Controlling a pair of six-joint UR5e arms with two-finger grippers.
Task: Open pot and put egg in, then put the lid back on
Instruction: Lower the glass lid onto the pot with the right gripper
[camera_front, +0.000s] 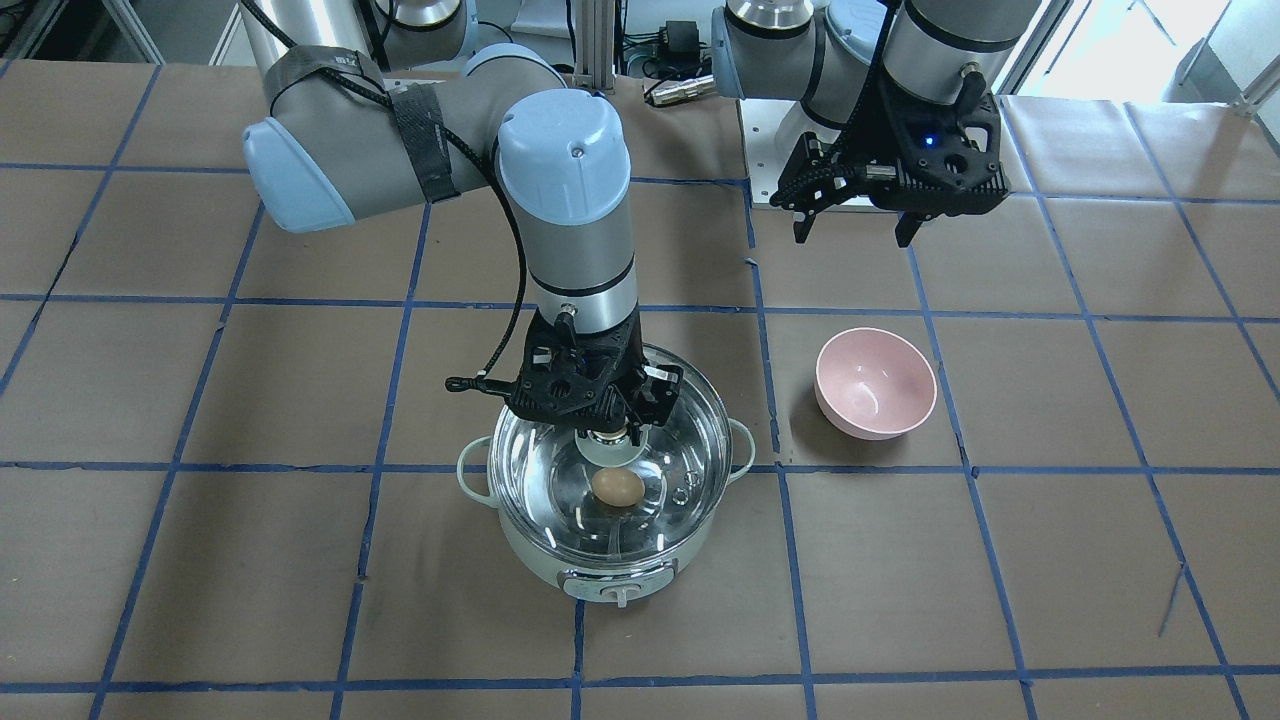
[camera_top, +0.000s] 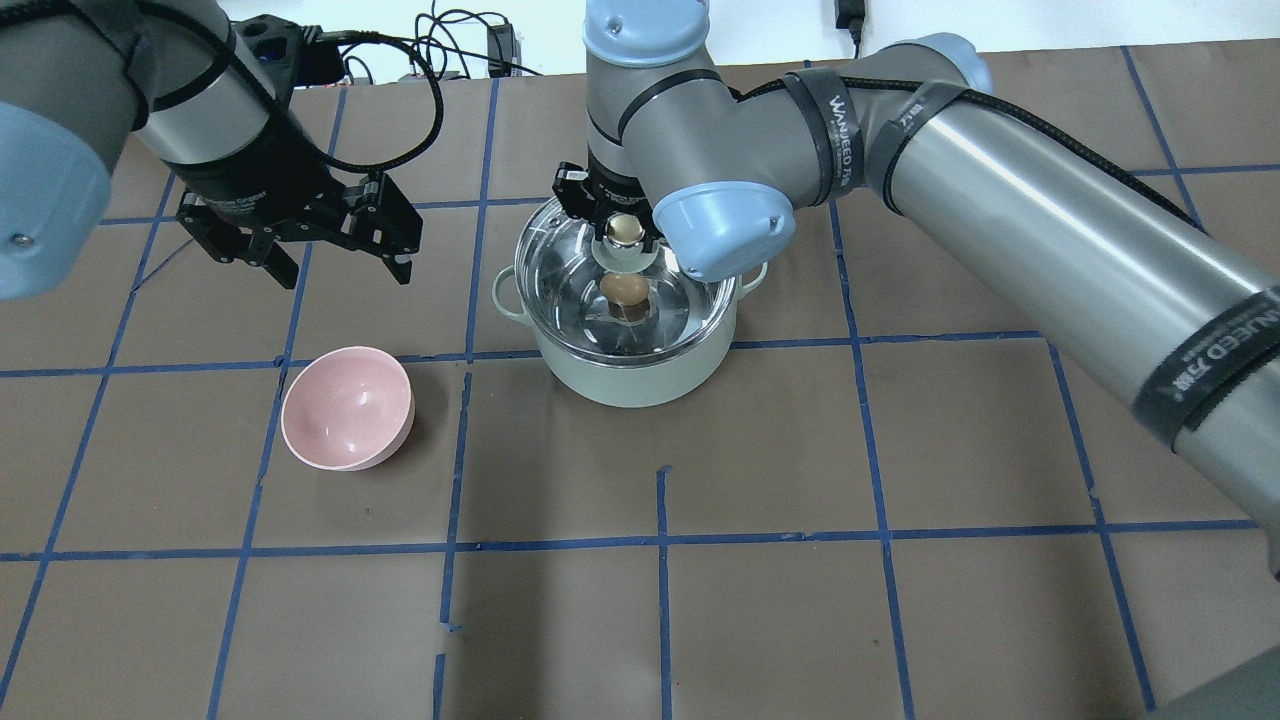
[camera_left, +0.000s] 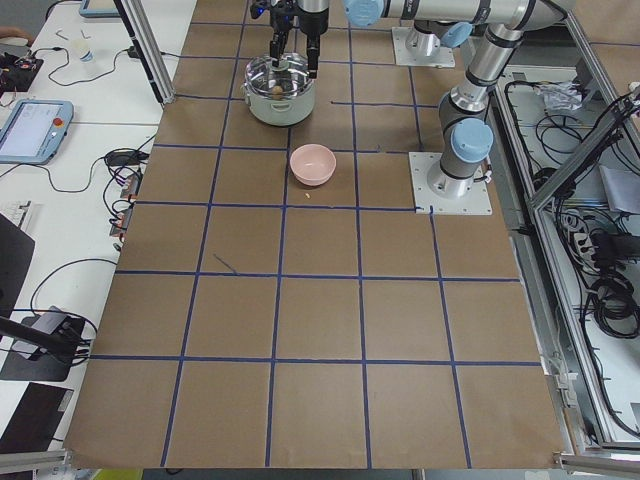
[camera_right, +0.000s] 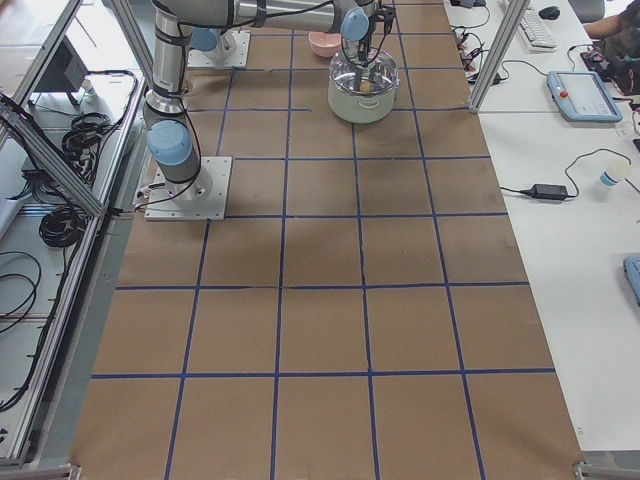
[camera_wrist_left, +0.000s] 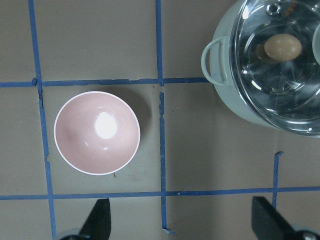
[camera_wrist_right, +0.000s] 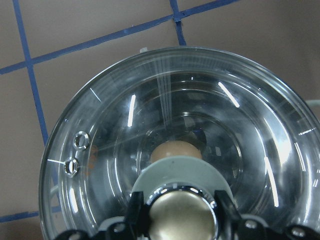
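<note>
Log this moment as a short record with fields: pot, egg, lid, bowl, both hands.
pot: mint-green, upright on the table, covered
egg: inside the pot, seen through the glass
lid: clear glass, appears seated on the pot's rim
bowl: pink, empty, beside the pot, apart from it
right hand: half open at the lid's knob from above
left hand: open, empty, above the table near the bowl

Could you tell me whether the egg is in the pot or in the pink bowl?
In the pot: the egg lies on its floor under the lid; the pink bowl is empty.
</note>
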